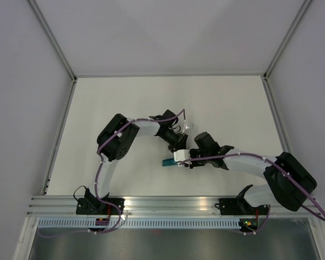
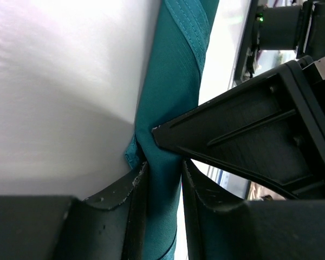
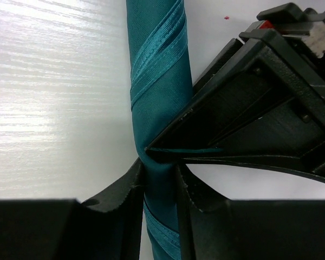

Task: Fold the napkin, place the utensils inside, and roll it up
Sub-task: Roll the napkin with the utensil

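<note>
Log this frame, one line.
napkin: rolled | left gripper: jaws shut on napkin | right gripper: jaws shut on napkin

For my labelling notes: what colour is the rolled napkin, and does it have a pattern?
Plain teal napkin, no pattern; clearest in the right wrist view.

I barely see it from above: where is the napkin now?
The rolled napkin is mid-table, gripped by the left pincer and right pincer; only its teal end shows from above.
</note>
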Action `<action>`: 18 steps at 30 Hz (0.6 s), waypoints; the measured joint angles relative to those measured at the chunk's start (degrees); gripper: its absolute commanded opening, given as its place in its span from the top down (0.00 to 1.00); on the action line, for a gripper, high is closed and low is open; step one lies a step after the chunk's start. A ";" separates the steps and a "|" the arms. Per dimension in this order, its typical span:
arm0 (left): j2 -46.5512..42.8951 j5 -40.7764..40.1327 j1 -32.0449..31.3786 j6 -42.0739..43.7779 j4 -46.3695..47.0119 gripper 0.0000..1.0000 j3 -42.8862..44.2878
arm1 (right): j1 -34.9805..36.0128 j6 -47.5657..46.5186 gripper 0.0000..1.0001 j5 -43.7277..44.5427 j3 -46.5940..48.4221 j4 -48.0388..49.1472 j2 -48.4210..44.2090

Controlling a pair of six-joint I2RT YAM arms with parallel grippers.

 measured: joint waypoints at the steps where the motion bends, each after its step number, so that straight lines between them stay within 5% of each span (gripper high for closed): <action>1: -0.28 -0.63 0.13 -0.11 -0.11 0.64 0.00 | 0.00 0.00 0.75 0.09 0.31 0.02 0.39; 18: -6.97 -14.86 7.54 -0.61 -0.55 0.65 0.00 | -1.42 3.39 0.78 -0.63 6.32 -2.58 6.38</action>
